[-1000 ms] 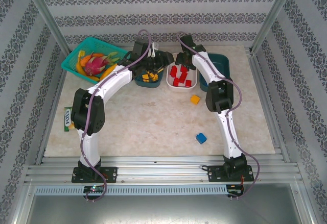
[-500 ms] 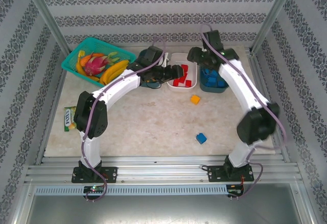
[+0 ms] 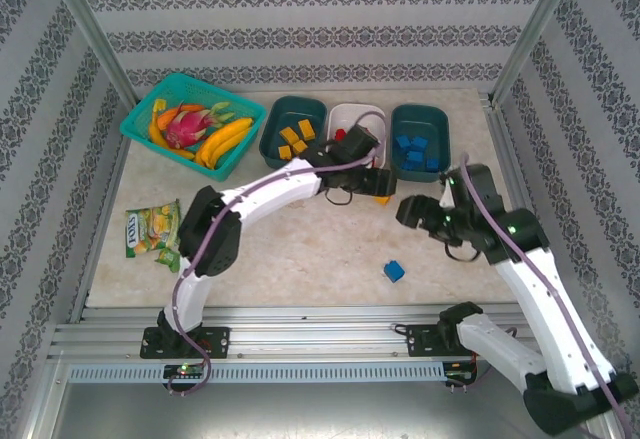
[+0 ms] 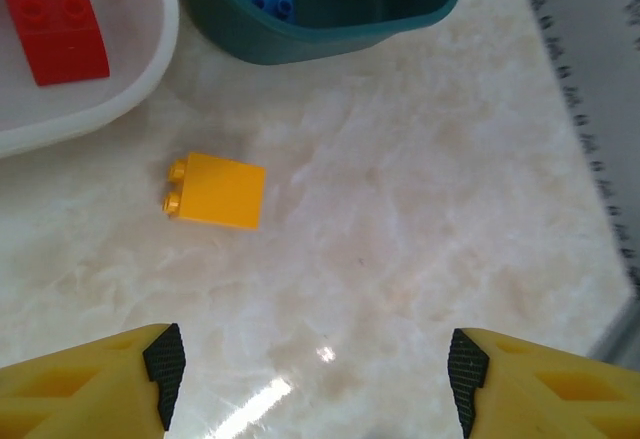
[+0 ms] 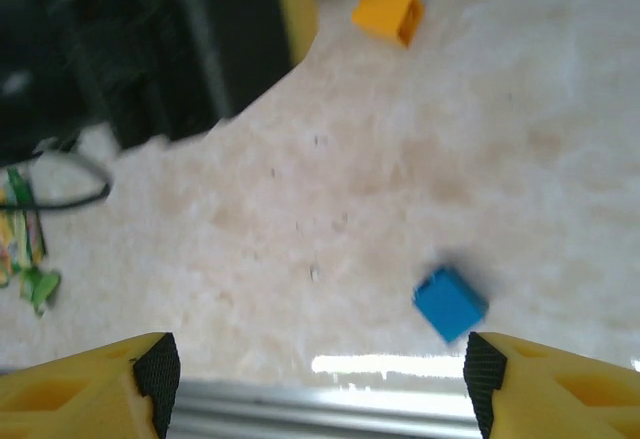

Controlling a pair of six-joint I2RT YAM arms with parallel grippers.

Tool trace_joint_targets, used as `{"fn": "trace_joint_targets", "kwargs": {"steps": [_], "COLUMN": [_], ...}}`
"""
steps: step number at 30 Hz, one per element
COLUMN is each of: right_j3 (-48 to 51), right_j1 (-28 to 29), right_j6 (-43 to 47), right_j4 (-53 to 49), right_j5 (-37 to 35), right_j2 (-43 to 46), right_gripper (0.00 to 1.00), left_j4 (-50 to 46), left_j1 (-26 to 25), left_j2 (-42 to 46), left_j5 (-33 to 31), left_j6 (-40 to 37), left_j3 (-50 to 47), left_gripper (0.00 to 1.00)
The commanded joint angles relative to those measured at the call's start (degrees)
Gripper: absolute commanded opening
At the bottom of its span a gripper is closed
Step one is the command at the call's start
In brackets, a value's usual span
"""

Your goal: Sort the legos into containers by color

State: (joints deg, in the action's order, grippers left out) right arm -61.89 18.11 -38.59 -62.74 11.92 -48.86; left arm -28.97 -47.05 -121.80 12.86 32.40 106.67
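Yellow brick (image 4: 215, 191) lies just beside the white tub (image 4: 130, 84), under the left gripper (image 4: 315, 384), jaws spread, empty. Right gripper (image 5: 318, 384), likewise spread and empty, hangs to one side of a blue brick (image 5: 449, 302) well apart from that tub.

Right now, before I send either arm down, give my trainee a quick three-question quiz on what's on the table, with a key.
1. True or false: the loose yellow brick touches the white tub.
2. Which tub holds the blue bricks? A) the left teal tub B) the white tub C) the right teal tub
3. Fill in: ___ bricks lie loose on the table, outside the tubs.
Key: 1 false, bare table shows between them. 2 C. 3 two, the yellow one and a loose blue brick.
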Motion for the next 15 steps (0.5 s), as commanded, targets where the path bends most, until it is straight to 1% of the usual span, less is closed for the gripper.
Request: {"fn": "trace_joint_targets", "kwargs": {"steps": [1,3,5,8,11,15], "right_j3": [1.66,1.24,0.98,1.53,2.15,2.33], "right_j1": [-0.94,-1.64,-1.76,-1.92,-2.14,-2.96], "right_j6": [2.36,3.86,4.62,4.45,4.66,5.1], "right_j4": [-7.55,-8.2,-8.52,-8.67,-9.48,-9.65], "right_j5": [4.78,6.53,7.66,8.9,9.51,10.19], "right_j2": [0.99,1.14,1.19,2.38,3.76,4.99], "right_gripper": [0.79,0.79,0.79,0.79,0.79,0.8], "left_j4": [-5.79,-7.75,-9.35,-10.56,-12.02,-14.08], "left_j1": [-3.2,-4.32,-4.8,-5.23,-5.34,-5.25], "left_j2": [-4.28,-7.24,-10.25,-13.56,-17.24,-21.83], "left_j5": [-12.5,-17.71,-21.44,-24.4,-24.58,-23.03], "left_j6": [-3.91,-4.03,-3.8,-4.94,-6.57,-7.51], "left_j3": [5.76,9.07,12.14,16.21,20.49,25.8], "left_gripper": [0.74,0.77,0.78,0.8,0.81,0.81]}}
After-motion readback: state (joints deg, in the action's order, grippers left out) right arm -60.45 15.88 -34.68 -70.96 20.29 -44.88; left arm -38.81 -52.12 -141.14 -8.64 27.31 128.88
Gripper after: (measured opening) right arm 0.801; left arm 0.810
